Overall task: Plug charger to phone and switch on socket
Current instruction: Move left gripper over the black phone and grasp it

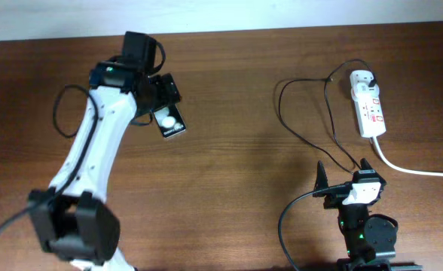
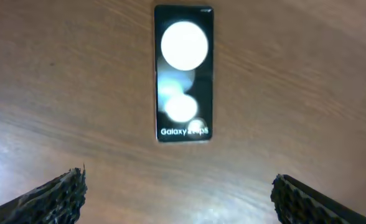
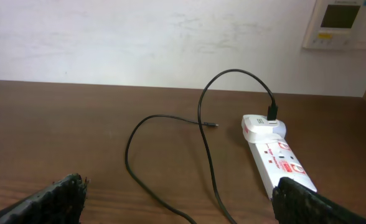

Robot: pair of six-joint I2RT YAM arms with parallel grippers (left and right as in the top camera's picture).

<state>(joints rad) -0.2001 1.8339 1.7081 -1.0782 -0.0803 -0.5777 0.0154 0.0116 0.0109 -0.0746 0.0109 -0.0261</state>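
The phone (image 1: 169, 121) lies flat on the wooden table at the upper left, and its glossy screen (image 2: 183, 73) reflects two round lights. My left gripper (image 1: 163, 93) hovers over it, open and empty (image 2: 178, 180). The socket (image 1: 368, 103) is a white power strip with red markings at the upper right (image 3: 276, 155). The charger (image 1: 280, 102) is plugged into its far end and loops over the table (image 3: 127, 152). Its small free plug (image 3: 214, 125) lies loose. My right gripper (image 1: 343, 175) is open and empty (image 3: 180, 182), just in front of the loops.
A thick white cord (image 1: 411, 170) runs from the socket off the right edge. A white wall with a control panel (image 3: 340, 22) stands behind the table's far edge. Bare wood lies between the phone and the cable.
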